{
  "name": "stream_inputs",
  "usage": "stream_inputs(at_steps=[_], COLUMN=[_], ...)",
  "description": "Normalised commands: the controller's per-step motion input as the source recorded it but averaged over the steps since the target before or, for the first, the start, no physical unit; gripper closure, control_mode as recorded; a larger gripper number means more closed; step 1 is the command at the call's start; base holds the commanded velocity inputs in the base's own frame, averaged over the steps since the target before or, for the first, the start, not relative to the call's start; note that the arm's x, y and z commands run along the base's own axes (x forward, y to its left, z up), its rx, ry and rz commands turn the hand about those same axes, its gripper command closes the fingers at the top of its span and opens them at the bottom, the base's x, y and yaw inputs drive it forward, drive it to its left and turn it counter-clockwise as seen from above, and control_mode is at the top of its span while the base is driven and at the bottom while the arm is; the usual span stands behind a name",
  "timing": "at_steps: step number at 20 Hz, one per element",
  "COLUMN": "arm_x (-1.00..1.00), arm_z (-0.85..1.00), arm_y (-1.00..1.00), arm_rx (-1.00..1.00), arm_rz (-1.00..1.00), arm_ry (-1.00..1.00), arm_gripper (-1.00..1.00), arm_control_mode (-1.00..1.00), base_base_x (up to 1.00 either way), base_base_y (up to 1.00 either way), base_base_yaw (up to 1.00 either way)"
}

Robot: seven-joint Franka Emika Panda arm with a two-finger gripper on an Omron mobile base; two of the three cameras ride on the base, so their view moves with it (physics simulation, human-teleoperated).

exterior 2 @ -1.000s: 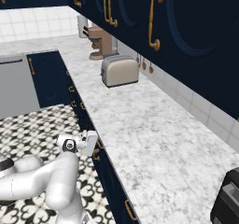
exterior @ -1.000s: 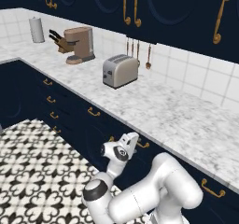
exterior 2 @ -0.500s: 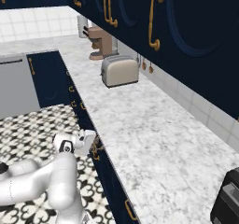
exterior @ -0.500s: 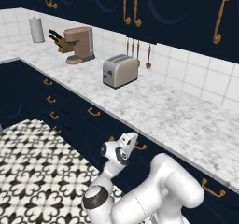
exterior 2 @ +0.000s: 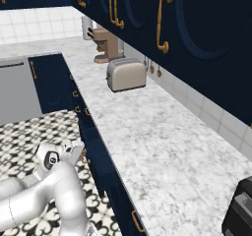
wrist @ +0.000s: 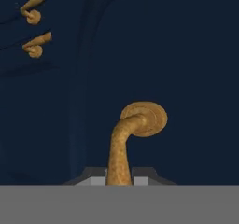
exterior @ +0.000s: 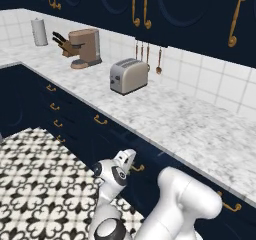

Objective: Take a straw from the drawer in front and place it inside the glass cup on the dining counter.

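Observation:
My gripper is low in front of the navy cabinets, under the marble worktop edge. It is shut on the curved brass handle of the drawer, which stands slightly open. In the hand view the handle runs up from between the fingertips to its round mount on the navy front. From the right base view the gripper presses against the same drawer front. The straw, the glass cup and the dining counter are out of view.
On the marble worktop stand a toaster, a coffee machine, a knife block and a paper roll. A dark appliance sits at the near right. Patterned floor lies to the left.
The jaws have gone from wide open to shut around the drawer handle. The hand edged slightly back from the cabinets. The drawer has started to open.

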Motion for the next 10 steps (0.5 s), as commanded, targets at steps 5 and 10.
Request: stream_inputs(at_steps=[5, 10], arm_x=[-0.42, -0.37], arm_z=[0.0, 0.0], arm_y=[1.0, 1.0], arm_rx=[0.03, 0.03], arm_rz=[0.05, 0.06], arm_ry=[0.06, 0.08], arm_gripper=[1.0, 1.0], arm_control_mode=[-1.0, -1.0], base_base_x=[0.0, 0.0], base_base_y=[0.0, 0.0], base_base_yaw=[0.0, 0.0])
